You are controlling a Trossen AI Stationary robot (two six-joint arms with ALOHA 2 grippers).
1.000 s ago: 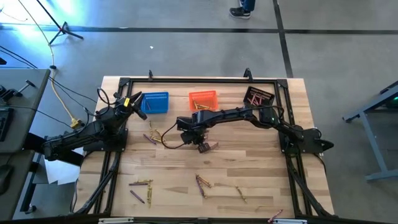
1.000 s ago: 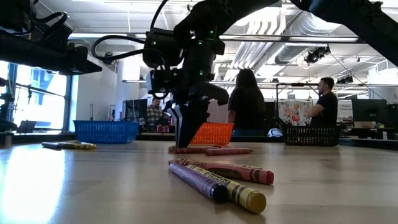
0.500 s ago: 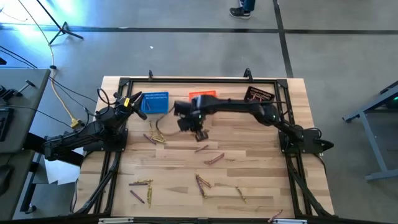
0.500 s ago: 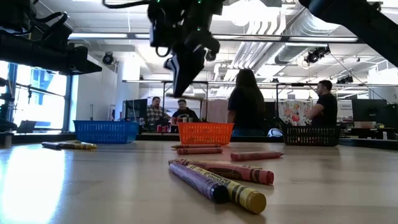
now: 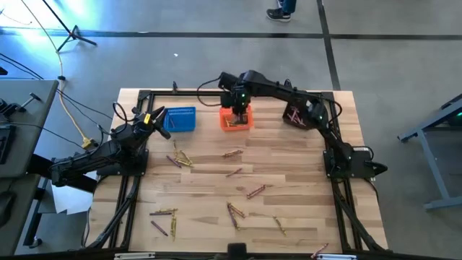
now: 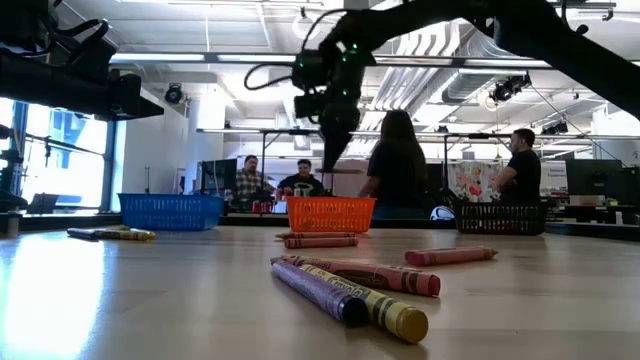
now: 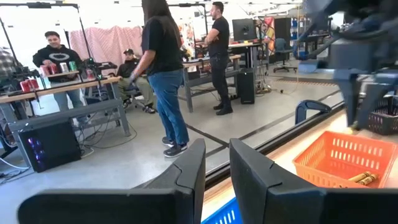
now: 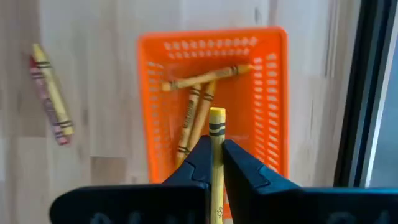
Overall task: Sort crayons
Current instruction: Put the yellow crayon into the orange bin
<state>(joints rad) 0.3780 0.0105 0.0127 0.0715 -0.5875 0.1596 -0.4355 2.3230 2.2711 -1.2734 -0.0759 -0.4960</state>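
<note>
Two arms are seen in the high view: the right gripper [image 5: 242,112] has been carried from mid-table to above the orange basket [image 5: 236,118], while the left gripper [image 5: 160,119] waits by the blue basket [image 5: 180,119]. The right wrist view reveals a yellow crayon [image 8: 216,155] clamped upright between the fingers, over three yellow ones lying in the mesh. In the left wrist view, the jaws are held slightly apart, empty.

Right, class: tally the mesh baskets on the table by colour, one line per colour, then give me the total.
Blue basket: 1
Orange basket: 1
Black basket: 1
Total: 3
</note>
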